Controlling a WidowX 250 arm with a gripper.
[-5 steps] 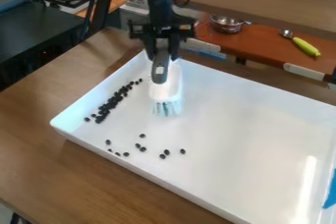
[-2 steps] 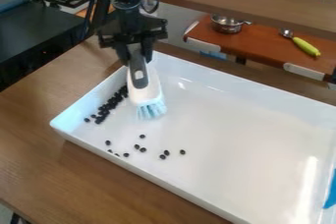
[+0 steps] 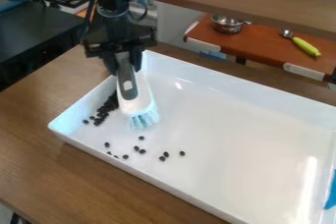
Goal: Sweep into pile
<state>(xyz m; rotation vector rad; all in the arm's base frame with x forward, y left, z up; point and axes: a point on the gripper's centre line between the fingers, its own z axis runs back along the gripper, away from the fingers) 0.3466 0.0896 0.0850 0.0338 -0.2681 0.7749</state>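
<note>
So my gripper (image 3: 123,68) is closed around the grey handle of the brush (image 3: 136,103), which slants down below it, bristles low in the white tray (image 3: 230,120). Can't tell if they touch the bottom. The main clump of dark beans (image 3: 103,112) sits right beside the brush, camera-left, and some loose beans (image 3: 142,152) are scattered nearer the camera, apart from the bristles.

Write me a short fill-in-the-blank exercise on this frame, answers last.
The gripper holds the brush by its ____.
The small beads are coloured ____.
The tray under them is coloured ____.
The patch at the picture's right edge is coloured ____.

Missing words: handle; black; white; blue.
</note>
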